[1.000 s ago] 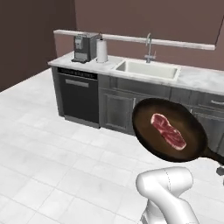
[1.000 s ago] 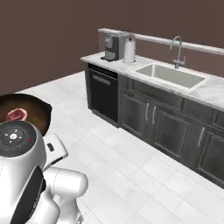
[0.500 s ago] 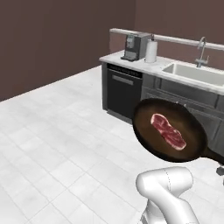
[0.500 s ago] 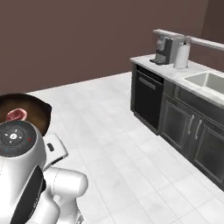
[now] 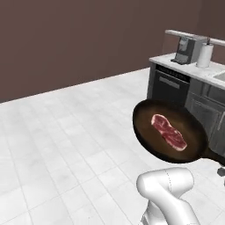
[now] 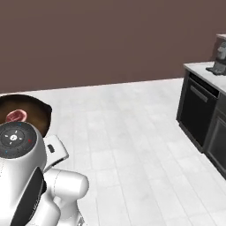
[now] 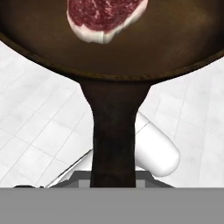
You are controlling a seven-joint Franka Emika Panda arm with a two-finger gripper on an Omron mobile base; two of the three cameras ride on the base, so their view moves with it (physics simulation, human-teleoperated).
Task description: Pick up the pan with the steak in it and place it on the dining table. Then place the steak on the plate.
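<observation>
Base has turned since earlier: cabinets slide to 3 o'clock; pan (image 5: 170, 132) with steak (image 5: 168, 131) stays aloft, gripper's hold on handle (image 7: 113, 135) hidden, cannot tell

The pan (image 5: 170, 132) is seen held level above the white tiled floor (image 5: 66, 132), in front of the dishwasher (image 5: 169, 85), with the steak (image 5: 168, 132) lying inside it.

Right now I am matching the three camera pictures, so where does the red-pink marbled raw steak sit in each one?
Left base view: the steak lies right of centre, inside the round dark cast-iron pan.
Right base view: far left, partly hidden behind the robot's white body.
Hand view: top centre, cut off by the upper edge.
Shared landmark: the pan around it.
</observation>
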